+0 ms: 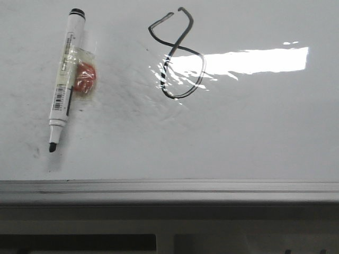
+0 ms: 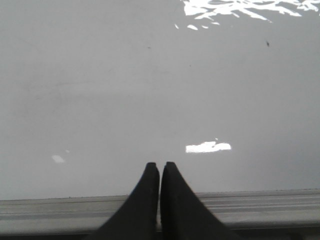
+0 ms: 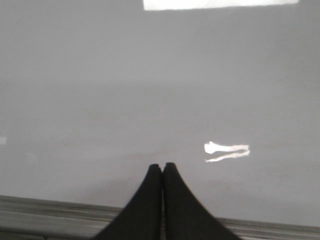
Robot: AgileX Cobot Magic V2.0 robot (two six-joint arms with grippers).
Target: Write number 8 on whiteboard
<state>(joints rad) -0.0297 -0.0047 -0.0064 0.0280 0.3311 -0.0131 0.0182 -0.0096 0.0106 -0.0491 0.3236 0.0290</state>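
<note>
A slanted black number 8 (image 1: pixel 177 55) is sitting near the far edge of the whiteboard (image 1: pixel 254 132), its upper loop not quite closed and a glare patch crossing its lower loop. An uncapped marker (image 1: pixel 65 74) is lying toward the far left corner, with orange-stained clear tape on its barrel. The left gripper (image 2: pixel 160 167) and right gripper (image 3: pixel 163 167) are hovering over the near edge rail, fingers pressed together and empty. The exposed tip could dry out or smear the board if nudged.

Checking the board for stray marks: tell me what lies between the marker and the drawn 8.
In the front view, only bare whiteboard with faint grey smudges lies between the marker and the number 8. An orange patch under clear tape sits against the marker.
</note>
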